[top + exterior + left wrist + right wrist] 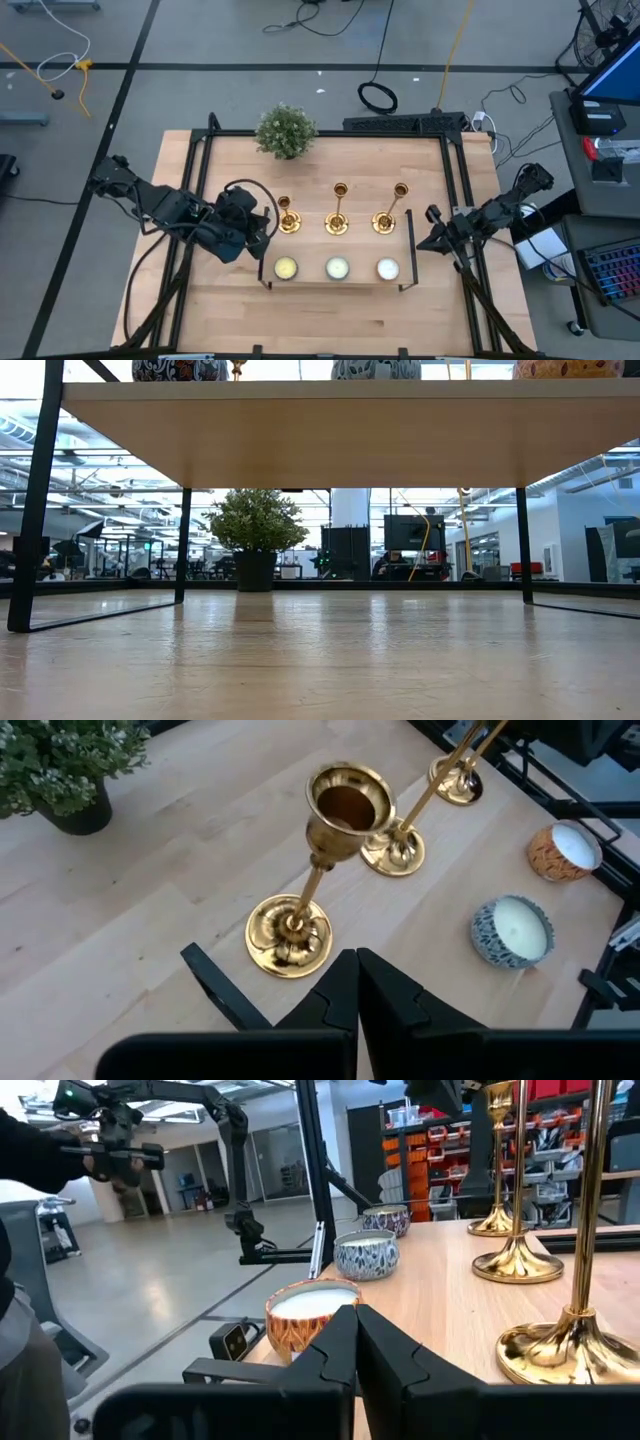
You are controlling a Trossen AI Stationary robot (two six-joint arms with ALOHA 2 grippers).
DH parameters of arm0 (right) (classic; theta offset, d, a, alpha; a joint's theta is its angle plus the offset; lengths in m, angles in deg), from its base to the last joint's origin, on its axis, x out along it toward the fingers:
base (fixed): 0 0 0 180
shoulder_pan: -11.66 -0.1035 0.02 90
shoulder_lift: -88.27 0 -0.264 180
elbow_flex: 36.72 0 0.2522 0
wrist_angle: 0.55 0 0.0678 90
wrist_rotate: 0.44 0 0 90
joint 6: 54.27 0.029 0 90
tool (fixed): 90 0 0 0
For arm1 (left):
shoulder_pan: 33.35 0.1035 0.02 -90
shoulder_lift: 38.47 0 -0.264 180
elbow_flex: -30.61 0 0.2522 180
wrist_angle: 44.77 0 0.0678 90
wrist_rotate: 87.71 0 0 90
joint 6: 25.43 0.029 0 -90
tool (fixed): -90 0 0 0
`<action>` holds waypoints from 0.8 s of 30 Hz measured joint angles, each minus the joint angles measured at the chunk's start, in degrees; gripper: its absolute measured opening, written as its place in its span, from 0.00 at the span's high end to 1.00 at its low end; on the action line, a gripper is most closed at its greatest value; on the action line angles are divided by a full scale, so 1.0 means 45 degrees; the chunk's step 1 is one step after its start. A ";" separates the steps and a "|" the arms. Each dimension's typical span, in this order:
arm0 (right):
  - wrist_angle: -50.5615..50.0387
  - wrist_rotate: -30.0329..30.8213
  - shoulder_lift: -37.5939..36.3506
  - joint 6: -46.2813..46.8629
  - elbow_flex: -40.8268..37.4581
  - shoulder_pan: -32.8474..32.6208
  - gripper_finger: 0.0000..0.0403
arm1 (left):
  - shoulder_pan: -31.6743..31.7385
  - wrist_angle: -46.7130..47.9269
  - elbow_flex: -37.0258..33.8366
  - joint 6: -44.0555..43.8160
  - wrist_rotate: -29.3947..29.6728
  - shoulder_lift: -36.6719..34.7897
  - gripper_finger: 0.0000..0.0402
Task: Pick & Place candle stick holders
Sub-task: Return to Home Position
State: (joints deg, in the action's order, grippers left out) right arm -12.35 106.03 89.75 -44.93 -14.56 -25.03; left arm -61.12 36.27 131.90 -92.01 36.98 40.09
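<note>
Three gold candle stick holders stand upright on their round bases in a row on a raised wooden shelf: left, middle, right. My left gripper is shut and empty, just left of the left holder; in the left wrist view its fingertips are a little short of that holder's base. My right gripper is shut and empty at the shelf's right end; in the right wrist view the right holder's base is beside it.
Three round candles sit in a row on the shelf in front of the holders. A bushy potted plant stands at the table's far edge. The shelf's black metal legs stand on the table.
</note>
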 joint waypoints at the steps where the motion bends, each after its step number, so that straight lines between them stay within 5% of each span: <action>1: -0.0017 -0.0003 -0.0030 -0.0076 0.0000 0.0000 1.00 | 0.0051 -0.0002 0.0000 0.0023 -0.0005 -0.0012 0.98; 24: 0.0810 -0.1404 -0.0303 -0.0996 0.0000 0.2405 1.00 | 0.0191 0.0032 0.0000 0.0199 -0.0172 -0.0221 0.99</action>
State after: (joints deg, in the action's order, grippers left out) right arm -8.71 99.71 88.39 -49.41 -14.56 -14.20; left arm -60.26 36.41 131.90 -91.11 36.21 39.09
